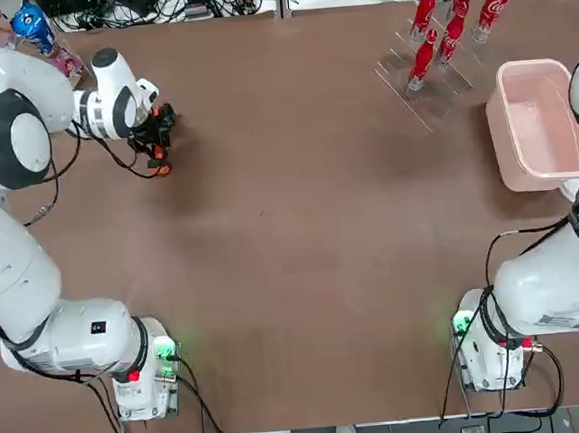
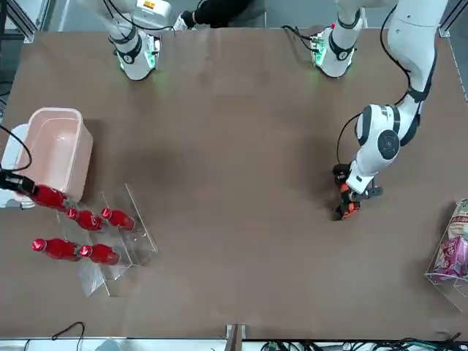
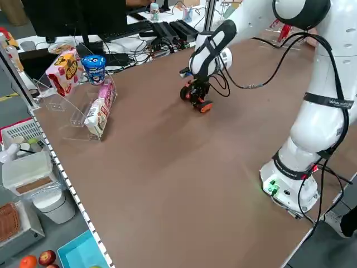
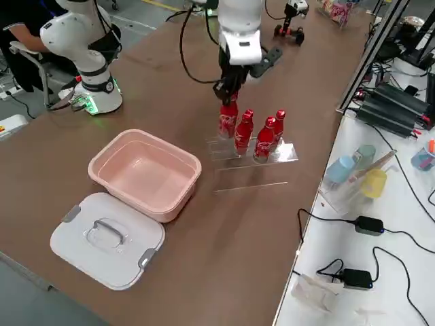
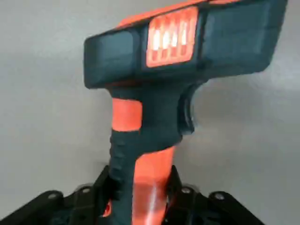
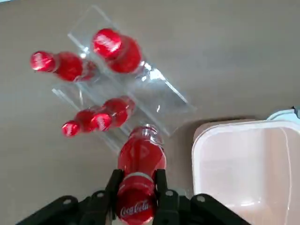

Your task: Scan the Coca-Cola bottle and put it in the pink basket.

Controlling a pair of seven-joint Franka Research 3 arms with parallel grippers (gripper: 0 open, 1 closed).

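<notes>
My right gripper (image 6: 138, 190) is shut on the upper part of a red Coca-Cola bottle (image 6: 140, 159) at the near edge of the clear bottle rack (image 4: 251, 151), far right on the table. This held bottle (image 1: 496, 0) stands upright beside several identical bottles (image 1: 424, 53) in the rack. The pink basket (image 1: 496, 130) sits empty just on the robot's side of the rack, and its rim (image 6: 201, 140) shows beside the held bottle. My left gripper (image 1: 158, 135) is at the far left, shut on the handle of an orange-and-black scanner (image 5: 159, 93) just above the table.
A white lid (image 4: 109, 238) with a handle lies next to the basket, towards the table's right end. A clear stand with snack packs (image 3: 83, 95) sits at the table's far left edge. Brown table (image 1: 300, 226) stretches between the two arms.
</notes>
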